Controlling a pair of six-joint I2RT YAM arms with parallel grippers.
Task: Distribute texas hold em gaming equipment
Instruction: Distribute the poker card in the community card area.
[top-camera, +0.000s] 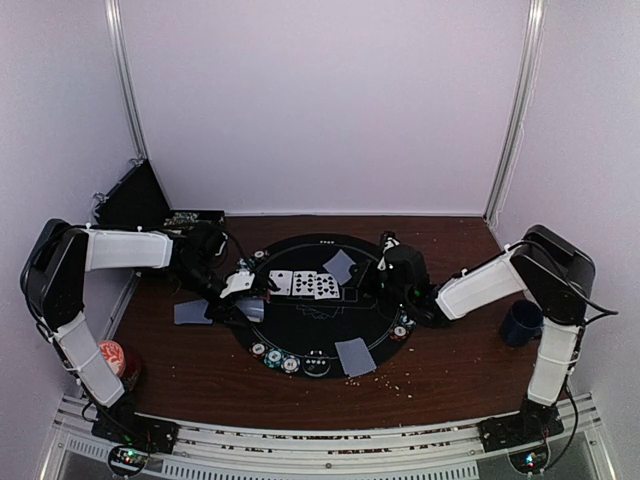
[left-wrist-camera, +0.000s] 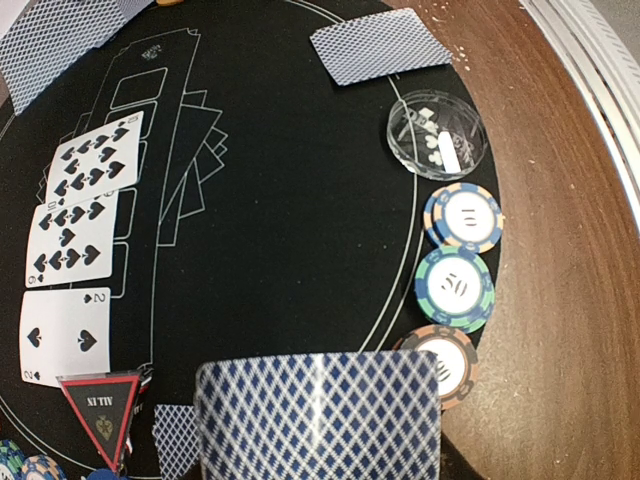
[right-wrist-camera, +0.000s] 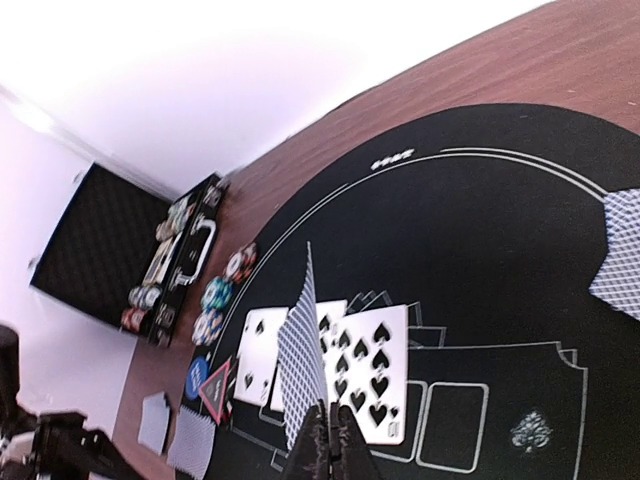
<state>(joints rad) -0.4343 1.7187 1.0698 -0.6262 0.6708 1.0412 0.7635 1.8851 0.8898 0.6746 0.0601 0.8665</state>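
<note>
The right jaws are pinched together on the bottom edge of one playing card, stood upright, probably for laying beside the face-up spades just beyond. The left jaws clamp blue-backed cards, likely dealing stock. Ahead, poker chips line the black mat. Past them are the brown worktop and pale walls.

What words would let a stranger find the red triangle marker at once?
Find the round black mat on the brown table, then the row of three face-up spade cards on it. Just past the two of spades at the row's end lies the red triangle marker, the only three-cornered piece, lettered ALL IN.
</note>
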